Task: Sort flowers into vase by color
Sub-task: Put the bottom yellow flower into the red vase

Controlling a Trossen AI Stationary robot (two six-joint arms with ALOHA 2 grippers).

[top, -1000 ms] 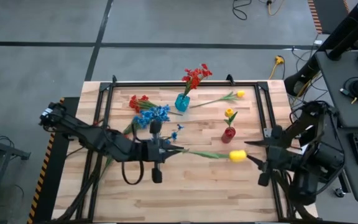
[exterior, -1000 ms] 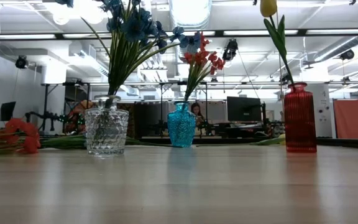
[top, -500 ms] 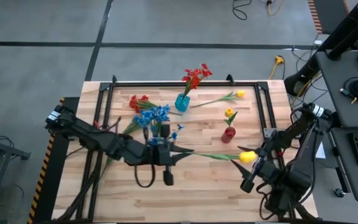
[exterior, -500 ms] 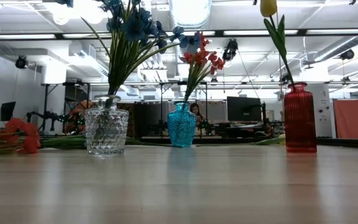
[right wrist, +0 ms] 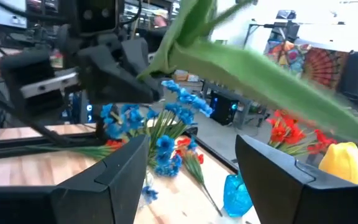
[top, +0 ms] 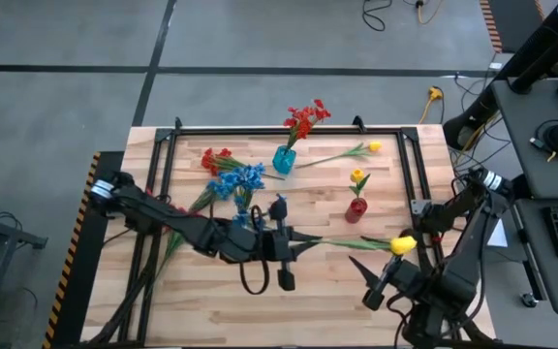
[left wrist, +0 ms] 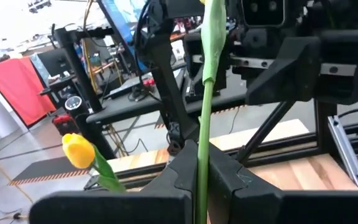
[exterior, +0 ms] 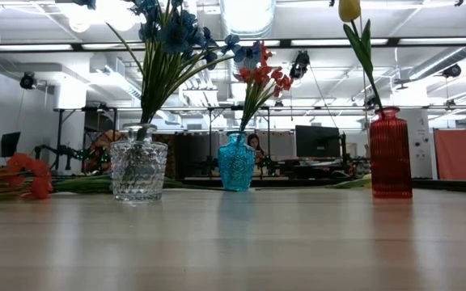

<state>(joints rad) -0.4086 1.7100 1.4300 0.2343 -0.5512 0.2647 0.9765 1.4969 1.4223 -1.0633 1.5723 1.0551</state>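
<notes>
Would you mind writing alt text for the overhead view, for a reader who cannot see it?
Seen from above, the left hand grips the green stalk of a yellow artificial tulip over a wooden table, while the open right hand sits just beside the flower head. Behind stand a clear vase of blue flowers, a teal vase of red flowers and a red vase with one yellow bloom.

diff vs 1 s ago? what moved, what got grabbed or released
The left gripper, shut on the stem of the yellow tulip, carried it toward the table's right side. The right gripper opened wider beside the tulip head and backed off toward the near edge. The vases and the other flowers stayed as they were: blue vase, red vase, loose red flowers.
</notes>
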